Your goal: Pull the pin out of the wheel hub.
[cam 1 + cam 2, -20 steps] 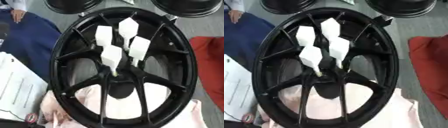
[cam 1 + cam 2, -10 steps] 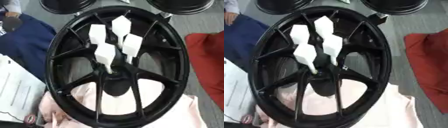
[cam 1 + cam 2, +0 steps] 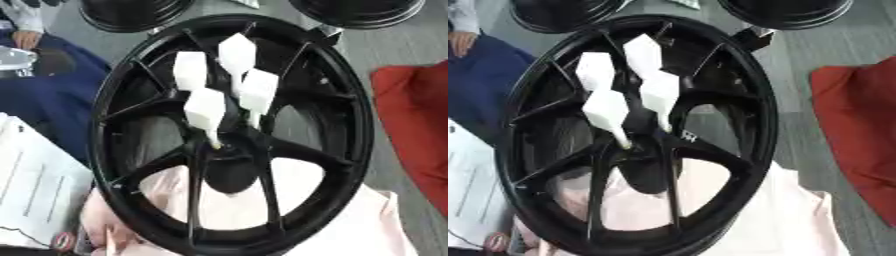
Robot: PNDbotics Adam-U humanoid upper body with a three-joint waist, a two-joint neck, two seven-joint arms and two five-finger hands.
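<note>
A big black spoked wheel hub lies flat and fills most of both views. Several pins with blocky white heads stand clustered above its dark centre. The nearest pin has its thin shaft running down to the centre bore. Another stands just right of it, and two more stand behind. Only my left hand shows, at the left edge of the left eye view, and nothing is touching the pins.
A pale pink cloth lies under the wheel's near side. Blue fabric and white paper sit at the left, and a red cloth at the right. Two more black wheels lie at the far edge.
The whole picture has slid a little to the left, so the camera has moved. The wheel and its pins keep the same arrangement.
</note>
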